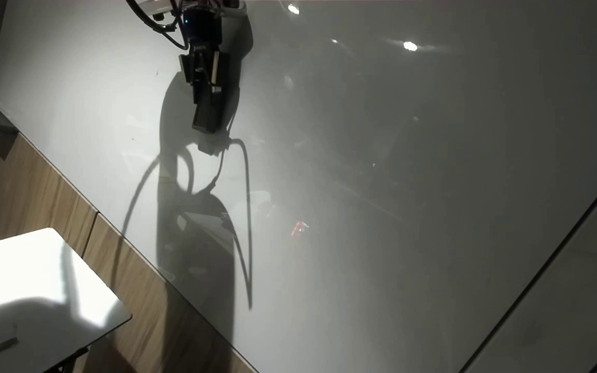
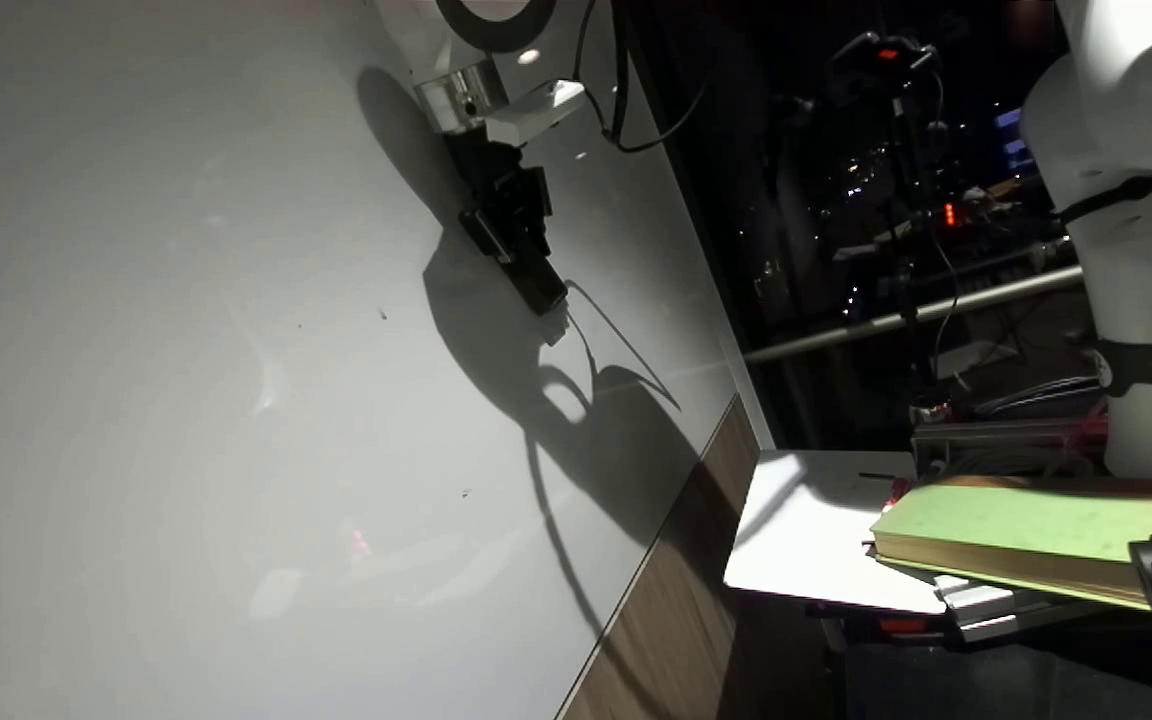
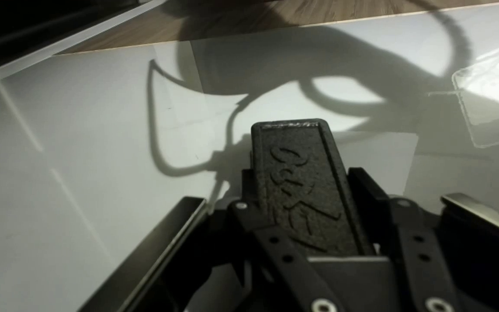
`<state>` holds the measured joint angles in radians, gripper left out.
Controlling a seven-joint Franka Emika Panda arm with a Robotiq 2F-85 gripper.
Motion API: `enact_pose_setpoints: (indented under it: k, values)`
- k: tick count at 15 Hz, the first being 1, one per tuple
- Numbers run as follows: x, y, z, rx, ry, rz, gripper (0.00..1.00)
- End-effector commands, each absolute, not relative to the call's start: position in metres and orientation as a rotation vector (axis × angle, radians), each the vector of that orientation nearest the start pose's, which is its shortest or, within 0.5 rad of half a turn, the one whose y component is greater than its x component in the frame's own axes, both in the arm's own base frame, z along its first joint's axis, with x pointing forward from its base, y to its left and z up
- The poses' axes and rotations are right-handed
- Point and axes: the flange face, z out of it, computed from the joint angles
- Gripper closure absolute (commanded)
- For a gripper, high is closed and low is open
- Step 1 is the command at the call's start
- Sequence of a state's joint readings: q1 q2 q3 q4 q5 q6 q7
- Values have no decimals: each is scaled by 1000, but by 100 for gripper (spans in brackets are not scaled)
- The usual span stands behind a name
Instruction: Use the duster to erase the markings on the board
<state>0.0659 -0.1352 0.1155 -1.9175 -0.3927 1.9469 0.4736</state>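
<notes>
Glossy white board (image 1: 355, 171) fills the background, and there's the gripper (image 3: 302, 186) just before it, clamped on the duster (image 3: 293, 147) by its 2 long sides, presumably leaving the end free to wipe; contact with the board is unclear. Farther across the board, a dark fleck (image 2: 383, 314).

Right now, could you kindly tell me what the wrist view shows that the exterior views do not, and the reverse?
Only the wrist view shows the lettering on the duster. Only in an exterior view appear the white arm and the green book. Wrist and exterior views share the pincer shut on the duster, the board, the wood panel and a broad shadow.
</notes>
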Motion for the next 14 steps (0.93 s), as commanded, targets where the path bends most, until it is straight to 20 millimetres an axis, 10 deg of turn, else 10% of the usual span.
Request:
enact_pose_setpoints:
  k: [1,14]
  values:
    - [481,93,543,-3408,109,-384,71]
    - [479,95,538,-3413,94,-359,71]
